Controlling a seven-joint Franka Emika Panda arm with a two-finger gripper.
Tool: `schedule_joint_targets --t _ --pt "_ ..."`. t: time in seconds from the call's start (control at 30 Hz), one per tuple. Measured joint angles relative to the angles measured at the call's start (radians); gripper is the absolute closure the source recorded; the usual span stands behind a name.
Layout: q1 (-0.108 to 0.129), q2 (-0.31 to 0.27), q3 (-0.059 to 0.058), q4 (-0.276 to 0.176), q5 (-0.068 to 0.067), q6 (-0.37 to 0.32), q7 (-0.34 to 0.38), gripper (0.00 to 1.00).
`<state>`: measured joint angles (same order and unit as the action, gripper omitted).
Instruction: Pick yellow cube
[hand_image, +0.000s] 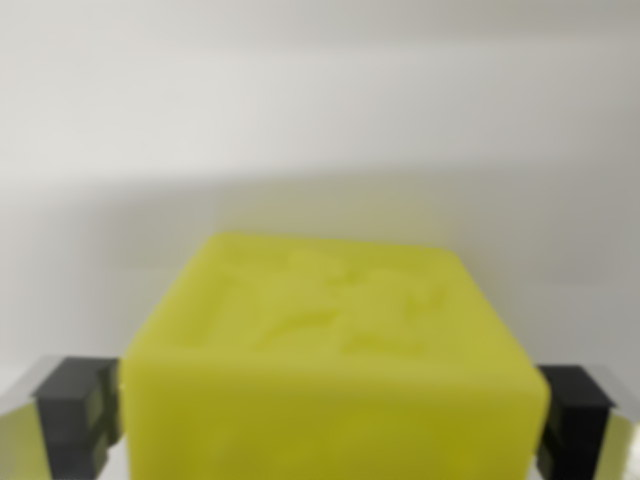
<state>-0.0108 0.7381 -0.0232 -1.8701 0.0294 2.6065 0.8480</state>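
Observation:
The yellow cube (335, 365) fills the lower middle of the wrist view, blurred and very close, with a faint raised pattern on its top face. My gripper (335, 420) straddles it: one dark finger pad (75, 415) is just off its side on the wrist view's left, the other finger pad (575, 420) just off its side on the wrist view's right. The jaws stand open around the cube. The cube's lower part is cut off by the picture's bottom edge.
Behind the cube lies a plain white surface (320, 120) with a soft grey shadow band across the middle. Nothing else shows.

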Motion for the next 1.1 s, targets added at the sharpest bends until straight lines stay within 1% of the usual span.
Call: schedule_joint_targets --t 0.17,0.2,0.37,1.1 --pt "0.0 0.0 0.0 0.0 0.0 0.0 0.0 0.0" --pt "0.0 0.0 0.0 0.0 0.0 0.0 0.0 1.0" --pt "0.0 -0.009 0.0 -0.003 0.0 -0.006 0.0 1.0" --pt "0.0 -0.128 0.0 -0.037 -0.006 -0.091 0.004 1.0"
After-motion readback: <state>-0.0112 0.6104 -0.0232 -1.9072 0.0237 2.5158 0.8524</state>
